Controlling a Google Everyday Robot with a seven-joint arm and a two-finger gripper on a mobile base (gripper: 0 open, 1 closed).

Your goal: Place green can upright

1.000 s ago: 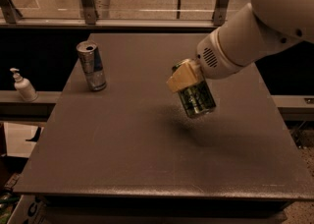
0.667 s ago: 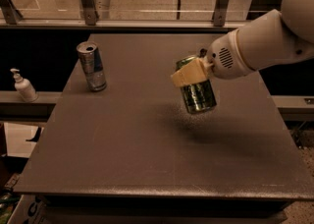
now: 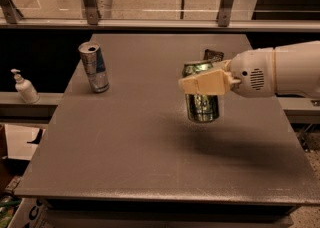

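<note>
Grey tabletop (image 3: 140, 142) fills most of the view, with a glass railing (image 3: 150, 2) along its far edge at 12 o'clock and bare floor beyond.

From 3 o'clock the white robot arm (image 3: 295, 69) reaches in level over the table, low enough to bring its load down to the surface. At its tip the gripper (image 3: 199, 79) sits a little right of the table's centre, its jaws clamped across the upper body of the green can (image 3: 202, 106); a cream finger (image 3: 206, 83) crosses the near side, and the other is hidden behind the can.

The can is held upright, silver rim up, which is the pose the task asks for. A high grip leaves the base free to meet the table first. Whether the base touches the surface or hangs just above it, I cannot tell; the shadow falling toward 5 o'clock hints at a small gap.

At 10 o'clock stands a slimmer silver-and-blue can (image 3: 94, 67), well apart and no obstacle. Off the table at 9 o'clock, a soap bottle (image 3: 24, 88) rests on a ledge.
</note>
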